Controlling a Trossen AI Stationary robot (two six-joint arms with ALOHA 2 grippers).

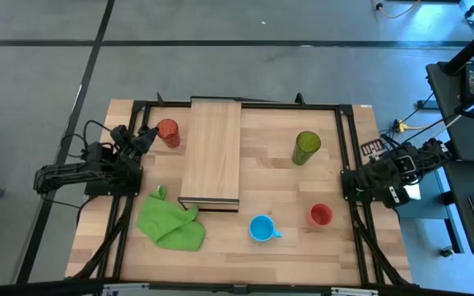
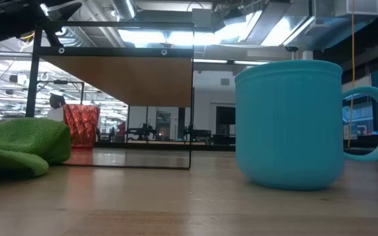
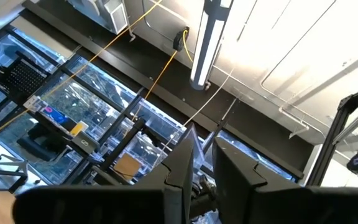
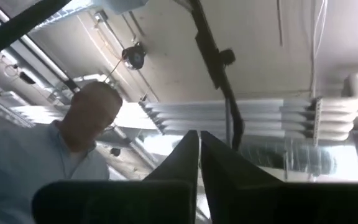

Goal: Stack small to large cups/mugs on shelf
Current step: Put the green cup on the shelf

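Note:
The shelf [image 1: 211, 152] is a pale wood board raised over the middle of the table. Left of it the red-orange tumbler [image 1: 168, 131] stands upright on the tabletop. It shows again in the low view [image 2: 81, 124]. The green tumbler [image 1: 306, 147] stands right of the shelf. The small red cup [image 1: 321, 215] and the light-blue mug [image 1: 262, 228] [image 2: 287, 121] stand near the front edge. My left gripper [image 1: 149, 134] [image 3: 205, 146] rests folded at the left edge, beside the red-orange tumbler, with a narrow gap between its fingers. My right gripper [image 1: 387, 178] [image 4: 199, 146] rests at the right edge, shut.
A crumpled green cloth [image 1: 169, 220] [image 2: 18, 144] lies at the shelf's near-left corner. A black frame [image 1: 348, 123] borders the table. Both wrist views look up at the ceiling. A person [image 4: 73, 143] shows in the right wrist view, beyond the table.

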